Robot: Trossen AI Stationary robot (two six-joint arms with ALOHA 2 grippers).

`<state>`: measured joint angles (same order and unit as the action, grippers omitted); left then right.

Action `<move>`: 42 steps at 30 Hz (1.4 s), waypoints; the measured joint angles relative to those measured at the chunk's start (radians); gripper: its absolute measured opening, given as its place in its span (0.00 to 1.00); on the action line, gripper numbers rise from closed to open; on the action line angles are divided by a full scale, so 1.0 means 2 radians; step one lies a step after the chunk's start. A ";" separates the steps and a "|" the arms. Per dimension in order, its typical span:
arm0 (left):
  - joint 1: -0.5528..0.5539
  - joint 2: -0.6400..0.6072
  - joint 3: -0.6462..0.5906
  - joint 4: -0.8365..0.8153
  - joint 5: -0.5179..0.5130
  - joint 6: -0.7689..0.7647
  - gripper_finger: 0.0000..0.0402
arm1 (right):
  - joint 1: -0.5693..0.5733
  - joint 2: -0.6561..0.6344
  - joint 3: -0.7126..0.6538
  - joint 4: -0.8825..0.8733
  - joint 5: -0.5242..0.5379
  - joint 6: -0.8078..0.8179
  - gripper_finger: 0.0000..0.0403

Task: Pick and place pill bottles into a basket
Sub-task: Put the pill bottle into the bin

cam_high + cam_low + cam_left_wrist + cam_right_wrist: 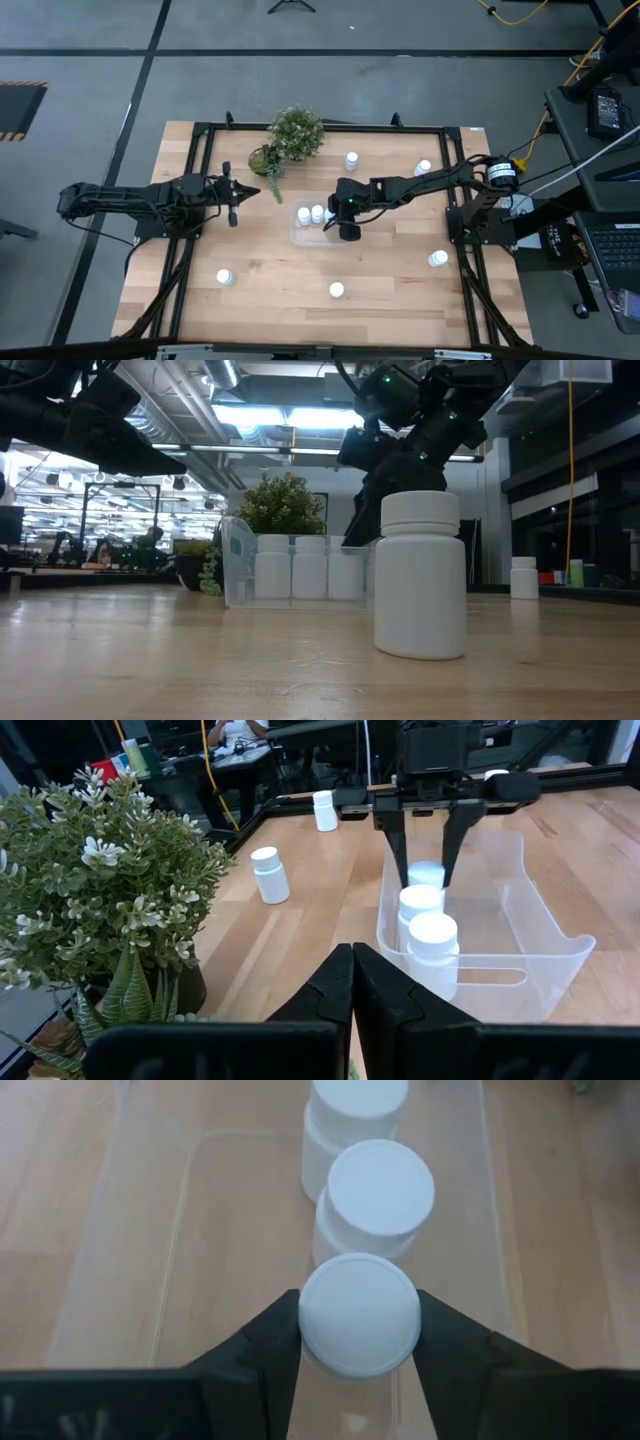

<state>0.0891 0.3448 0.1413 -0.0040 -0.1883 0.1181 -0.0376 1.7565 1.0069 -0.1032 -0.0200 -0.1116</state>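
- The right end effector (360, 1342) hangs over the clear, see-through plastic rectangular basket (300, 238) at the centre of the high view. Its two dark fingers (262, 1345) are clamped on the cap of a small white cylindrical pill bottle (360, 1315), which sits low inside the basket.
- This bottle stands upright, long axis vertical, cap up. It is in line with two other white bottles (376, 1190) already standing in the basket, just beside the nearer one.
- Risk, in my judgement: if the fingers spread while the bottle is not fully on the basket floor, it may tip against its neighbour and knock the row over. A sideways pull on retreat could also drag the light basket.
- The left end effector (238, 193) waits at the centre left of the high view, fingers pressed together, holding nothing, near the small potted green plant (292, 136).
- More white bottles (337, 290) remain scattered on the wooden surface (270, 280).
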 joint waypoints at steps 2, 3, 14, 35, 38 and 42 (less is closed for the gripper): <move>0.000 0.000 0.000 0.000 0.000 0.000 0.01 | 0.000 0.000 0.000 0.001 0.000 0.000 0.43; 0.000 0.000 0.000 0.000 0.000 0.000 0.01 | 0.000 0.000 0.000 0.001 0.000 0.000 0.44; 0.000 0.000 0.000 0.000 0.000 0.000 0.02 | -0.001 0.000 0.000 0.005 0.000 -0.001 0.46; 0.000 0.000 0.000 0.000 0.000 0.000 0.01 | -0.001 0.000 0.000 0.005 0.000 -0.003 0.38; 0.000 0.000 0.000 0.000 0.000 0.000 0.01 | -0.001 0.000 0.000 0.004 0.000 -0.003 0.45; 0.000 0.000 0.000 0.000 0.000 0.000 0.01 | -0.001 0.000 0.000 0.005 0.001 -0.002 0.58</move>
<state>0.0890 0.3450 0.1413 -0.0041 -0.1883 0.1174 -0.0391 1.7561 1.0077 -0.0940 -0.0189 -0.1146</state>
